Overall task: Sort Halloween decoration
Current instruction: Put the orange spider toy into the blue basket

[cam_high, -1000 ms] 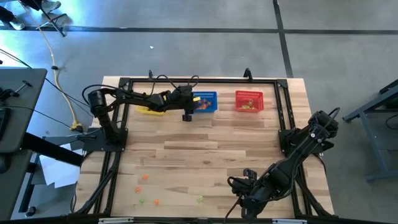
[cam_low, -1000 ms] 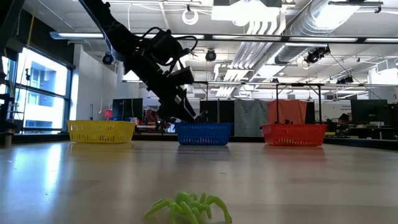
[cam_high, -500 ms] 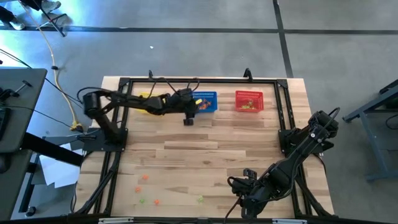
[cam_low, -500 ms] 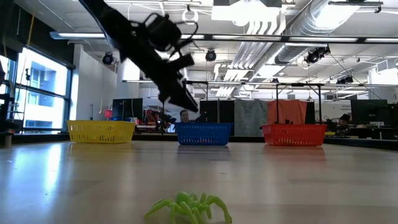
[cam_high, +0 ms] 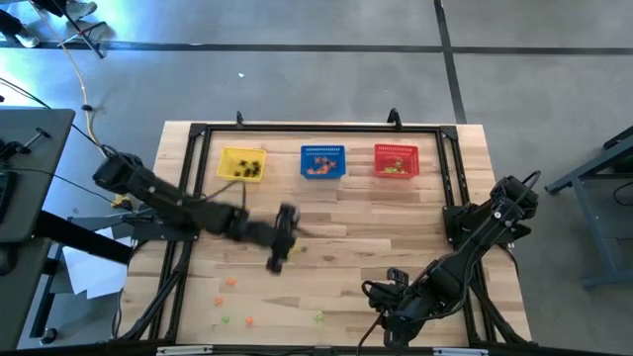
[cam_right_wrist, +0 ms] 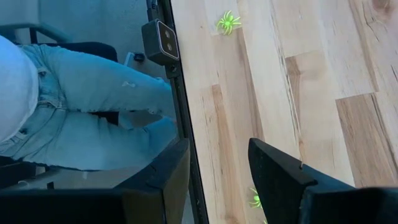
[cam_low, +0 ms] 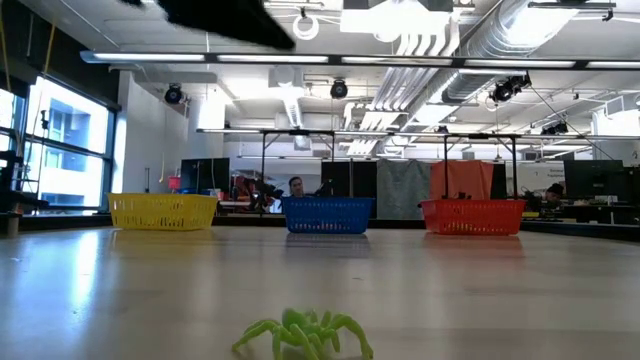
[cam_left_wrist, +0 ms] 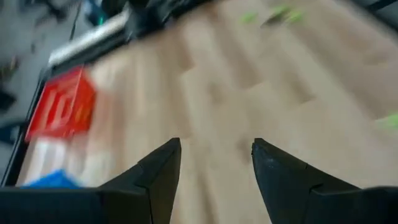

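- Since the earlier frame, the left gripper [cam_high: 278, 259] has been swung from over the blue basket [cam_high: 322, 161] toward mid-table; in the high view, orange and green trinkets [cam_high: 230, 282] lie near-left on the table [cam_high: 396, 213].
- At table height, a green spider [cam_low: 303, 333] is seen close up, a detail lost from above.
- Left wrist: fingers wide, empty; motion blur could spoil aim.
- Right wrist: right gripper [cam_right_wrist: 214, 180] parted, empty, beside a seated person's legs [cam_right_wrist: 81, 106].

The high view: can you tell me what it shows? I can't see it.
The left gripper, open and empty, hangs over the middle of the wooden table. Yellow, blue and red baskets line the far edge; tiny trinkets lie near the front.
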You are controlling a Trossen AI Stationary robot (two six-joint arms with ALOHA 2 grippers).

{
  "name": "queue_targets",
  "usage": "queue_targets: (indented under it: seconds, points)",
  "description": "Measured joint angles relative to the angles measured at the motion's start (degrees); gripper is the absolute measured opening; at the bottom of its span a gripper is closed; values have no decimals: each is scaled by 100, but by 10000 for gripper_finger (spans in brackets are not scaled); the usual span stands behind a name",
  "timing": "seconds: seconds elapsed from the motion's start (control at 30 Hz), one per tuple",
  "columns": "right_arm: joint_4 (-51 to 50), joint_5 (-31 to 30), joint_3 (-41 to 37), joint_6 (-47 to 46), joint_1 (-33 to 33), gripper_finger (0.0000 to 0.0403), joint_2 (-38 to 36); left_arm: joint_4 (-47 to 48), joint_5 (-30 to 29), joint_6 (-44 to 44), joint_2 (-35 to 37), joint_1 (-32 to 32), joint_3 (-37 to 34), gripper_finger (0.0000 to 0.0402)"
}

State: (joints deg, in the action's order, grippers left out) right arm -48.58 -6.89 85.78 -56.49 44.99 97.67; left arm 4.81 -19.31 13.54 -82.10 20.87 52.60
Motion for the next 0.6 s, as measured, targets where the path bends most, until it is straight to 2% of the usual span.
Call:
queue_targets:
  seconds: [0.17, 0.27, 0.4, 0.6]
  points:
    - [0, 0, 0, 0, 0, 160, 0, -321, -651, -59, -209, 1229, 0, 186]
    - [0, -1, 0, 0, 0, 160, 0, -350, -1017, -481, -317, 1766, 0, 186]
    - [0, -1, 0, 0, 0, 160, -1, -25, -1465, -1897, -437, 2307, 0, 186]
    - [-2, -1, 0, 0, 0, 160, 0, 1315, -1672, -4403, -583, 2928, 0, 186]
